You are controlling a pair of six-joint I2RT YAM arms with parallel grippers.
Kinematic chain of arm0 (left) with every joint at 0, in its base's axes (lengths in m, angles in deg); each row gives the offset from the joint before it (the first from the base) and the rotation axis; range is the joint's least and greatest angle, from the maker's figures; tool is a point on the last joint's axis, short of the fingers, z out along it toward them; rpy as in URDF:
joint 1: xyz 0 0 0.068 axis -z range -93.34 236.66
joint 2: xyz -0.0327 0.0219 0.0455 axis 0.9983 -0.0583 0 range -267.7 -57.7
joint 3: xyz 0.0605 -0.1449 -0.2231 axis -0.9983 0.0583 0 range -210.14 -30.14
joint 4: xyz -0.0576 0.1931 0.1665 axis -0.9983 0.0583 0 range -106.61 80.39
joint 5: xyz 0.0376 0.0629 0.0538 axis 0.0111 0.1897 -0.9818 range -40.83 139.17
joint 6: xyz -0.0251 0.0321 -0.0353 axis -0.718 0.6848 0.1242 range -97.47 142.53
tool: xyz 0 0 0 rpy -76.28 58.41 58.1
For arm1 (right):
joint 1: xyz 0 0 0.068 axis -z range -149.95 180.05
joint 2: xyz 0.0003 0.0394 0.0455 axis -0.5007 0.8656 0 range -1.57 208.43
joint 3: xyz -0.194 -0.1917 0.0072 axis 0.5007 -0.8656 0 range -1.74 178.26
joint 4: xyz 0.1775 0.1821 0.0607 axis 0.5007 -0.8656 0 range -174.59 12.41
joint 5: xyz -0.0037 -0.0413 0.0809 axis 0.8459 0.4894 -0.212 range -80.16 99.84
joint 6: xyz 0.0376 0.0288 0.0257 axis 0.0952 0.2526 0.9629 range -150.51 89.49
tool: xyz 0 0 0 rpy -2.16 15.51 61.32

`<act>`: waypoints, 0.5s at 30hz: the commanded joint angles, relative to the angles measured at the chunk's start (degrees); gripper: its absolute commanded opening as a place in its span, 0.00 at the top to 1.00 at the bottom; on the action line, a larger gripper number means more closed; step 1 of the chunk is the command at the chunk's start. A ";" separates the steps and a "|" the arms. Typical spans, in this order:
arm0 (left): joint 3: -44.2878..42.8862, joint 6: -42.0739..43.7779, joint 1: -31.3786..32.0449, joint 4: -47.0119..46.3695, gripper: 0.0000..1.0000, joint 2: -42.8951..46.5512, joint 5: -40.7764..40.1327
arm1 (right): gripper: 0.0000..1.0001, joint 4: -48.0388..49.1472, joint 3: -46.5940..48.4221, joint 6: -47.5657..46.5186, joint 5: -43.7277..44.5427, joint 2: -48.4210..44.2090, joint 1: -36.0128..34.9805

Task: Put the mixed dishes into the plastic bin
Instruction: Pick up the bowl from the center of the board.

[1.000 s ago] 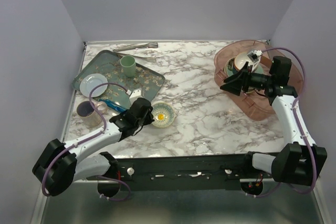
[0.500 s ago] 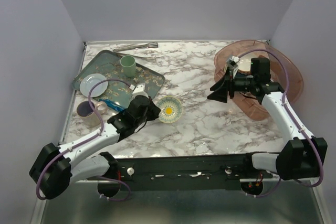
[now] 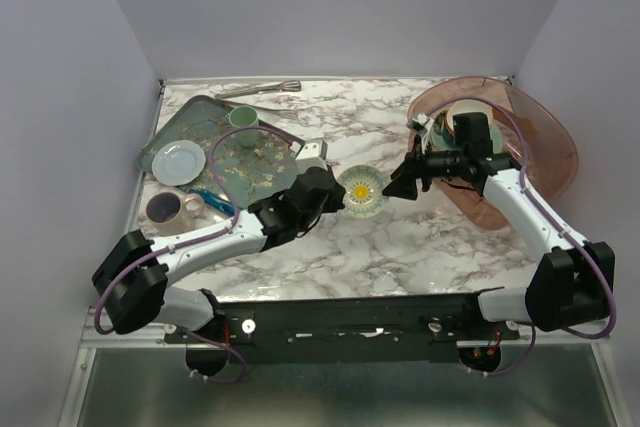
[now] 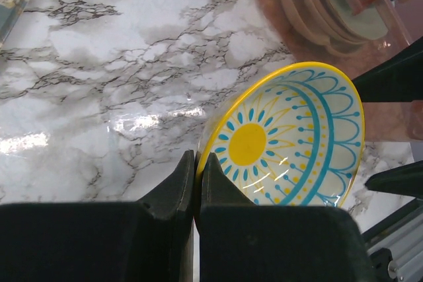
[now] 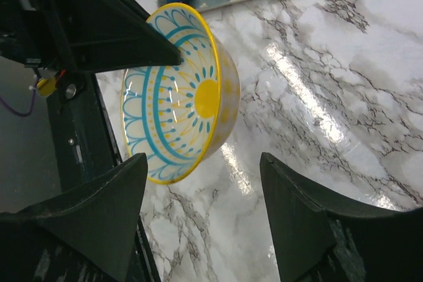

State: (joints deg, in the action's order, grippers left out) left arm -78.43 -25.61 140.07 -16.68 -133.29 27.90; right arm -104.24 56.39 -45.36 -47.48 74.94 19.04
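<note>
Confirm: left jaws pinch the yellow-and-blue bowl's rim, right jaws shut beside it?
No: the right jaws stand open beside the bowl, as the right wrist view shows. The left jaws do pinch its rim.

Bowl (image 4: 284, 143): yellow rim, blue-yellow sunburst pattern.

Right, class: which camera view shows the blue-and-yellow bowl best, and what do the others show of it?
The left wrist view: the bowl is large, its inside facing the camera, its rim pinched by the left gripper. The right wrist view shows it large but tilted. The top view shows it small.
</note>
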 commanded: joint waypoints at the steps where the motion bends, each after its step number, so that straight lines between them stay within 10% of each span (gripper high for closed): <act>1: -6.54 -2.22 3.01 0.42 1.00 -3.93 -9.20 | 0.23 1.60 1.29 2.54 8.96 1.01 -1.47; 8: -16.64 -7.57 6.26 12.45 1.00 -9.66 -18.34 | 0.29 3.19 1.29 5.97 16.88 2.15 -2.97; 15: -21.40 -10.57 9.08 18.53 1.00 -13.35 -23.62 | 0.58 4.68 1.37 8.70 21.46 2.15 -3.58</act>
State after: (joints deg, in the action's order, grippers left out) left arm -96.79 -32.56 147.39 -1.60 -145.64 12.42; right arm -101.75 56.39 -39.24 -31.04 76.80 15.98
